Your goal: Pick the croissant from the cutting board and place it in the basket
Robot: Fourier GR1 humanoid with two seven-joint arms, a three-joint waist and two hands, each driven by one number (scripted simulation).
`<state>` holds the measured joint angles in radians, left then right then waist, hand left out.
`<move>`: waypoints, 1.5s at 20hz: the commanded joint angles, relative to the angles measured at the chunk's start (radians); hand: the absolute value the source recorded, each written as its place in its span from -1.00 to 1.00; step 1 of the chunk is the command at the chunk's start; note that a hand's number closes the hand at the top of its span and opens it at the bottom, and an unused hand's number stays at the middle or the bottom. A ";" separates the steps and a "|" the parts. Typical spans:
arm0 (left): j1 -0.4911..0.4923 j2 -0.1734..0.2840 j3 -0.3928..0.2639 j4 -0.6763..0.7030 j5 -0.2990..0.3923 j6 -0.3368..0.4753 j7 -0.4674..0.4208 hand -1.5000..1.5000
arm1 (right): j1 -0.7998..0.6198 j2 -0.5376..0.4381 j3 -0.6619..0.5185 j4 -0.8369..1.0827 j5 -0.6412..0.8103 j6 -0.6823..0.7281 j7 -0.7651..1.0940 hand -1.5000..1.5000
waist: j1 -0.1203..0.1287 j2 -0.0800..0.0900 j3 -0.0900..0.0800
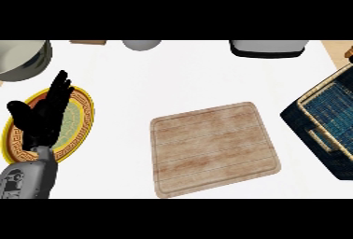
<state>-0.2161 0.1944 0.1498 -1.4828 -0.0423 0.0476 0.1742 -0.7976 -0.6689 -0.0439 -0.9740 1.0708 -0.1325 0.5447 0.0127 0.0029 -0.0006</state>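
Croissant is barely visible at the right edge: we see the square wooden cutting board (215,148) bare and the dark blue woven basket (329,125) beside it. Our left robot hand (43,114) rests open, holding nothing; next we must lower the pastry into the basket.

Left hand (43,114) black, slender fingers and thumb; grey forearm (26,177) with small dark markings.

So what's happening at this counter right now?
The croissant is being carried to the basket by the right hand. The robot's left hand rests open, fingers up, over a yellow-rimmed plate at the left. The wooden cutting board in the middle shows no croissant on it. The dark blue basket sits at the right edge, partly cut off. The right hand is mostly out of view.
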 commanded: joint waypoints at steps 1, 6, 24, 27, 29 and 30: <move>0.038 -0.015 -0.003 0.002 -0.006 0.002 -0.041 0.00 | -0.029 -0.017 -0.029 0.057 0.024 -0.002 -0.047 1.00 | -0.004 -0.002 0.000; 0.005 0.002 0.013 0.021 0.009 -0.011 -0.022 0.00 | -0.074 -0.032 -0.050 0.170 0.019 0.100 -0.040 1.00 | 0.000 0.001 0.000; 0.022 -0.027 -0.009 -0.027 -0.022 0.021 0.012 0.00 | -0.065 0.022 -0.079 0.319 0.062 0.095 -0.065 1.00 | -0.001 0.000 0.001; 0.031 0.002 0.005 -0.039 0.010 -0.031 0.011 0.00 | -0.088 0.004 -0.070 0.369 0.093 0.091 -0.084 1.00 | 0.002 0.000 0.001; 0.084 -0.010 -0.001 -0.085 -0.003 -0.013 0.010 0.00 | -0.053 -0.009 -0.087 0.391 0.085 0.055 -0.127 1.00 | 0.002 0.000 0.001; 0.075 0.000 -0.003 -0.125 -0.005 -0.013 0.058 0.00 | -0.022 -0.029 -0.083 0.322 0.076 0.116 -0.117 1.00 | -0.005 -0.004 0.001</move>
<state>-0.1745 0.1861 0.1466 -1.5418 -0.0513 0.0421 0.1978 -0.8454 -0.6736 -0.1245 -0.6328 1.1433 -0.0471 0.4446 0.0111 0.0021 0.0002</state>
